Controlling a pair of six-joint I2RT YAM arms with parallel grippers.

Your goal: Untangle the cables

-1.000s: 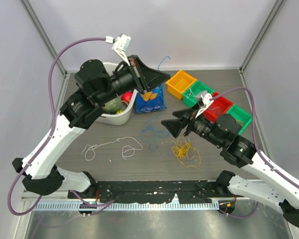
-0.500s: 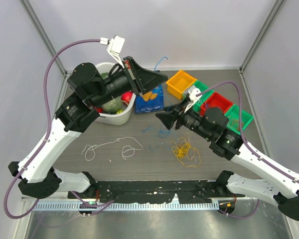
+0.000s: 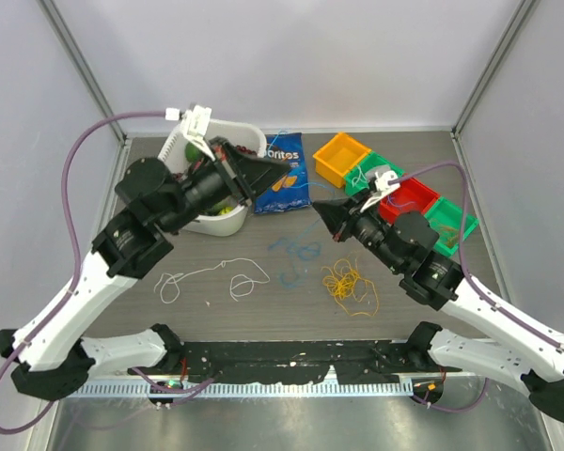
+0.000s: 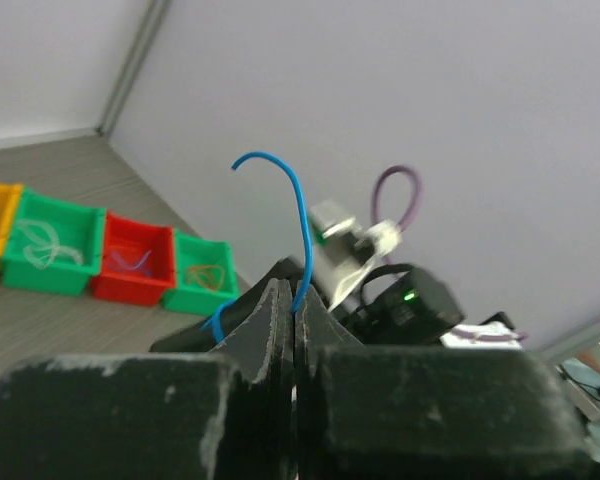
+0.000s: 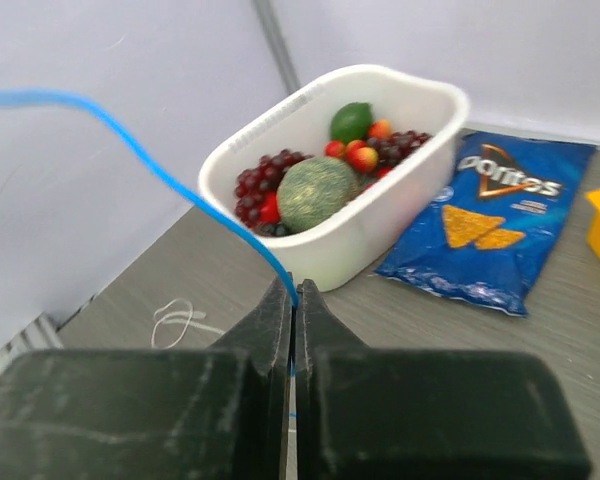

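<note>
A blue cable (image 4: pixel 302 230) is held pinched at once between the closed left fingers (image 4: pixel 265 325) and the closed right fingers (image 5: pixel 270 320).

On the counter (image 3: pixel 263 315), a tub of fruit (image 3: pixel 249 141) sits far left, a chip bag (image 3: pixel 284 174) just right of it and a row of bins (image 3: pixel 415 184) further right, while nearer the arms lie a loose cable (image 3: pixel 211 277) left, a small tangle of cable (image 3: pixel 296 252) in the middle and a coil of cable (image 3: pixel 350 285) right.
</note>
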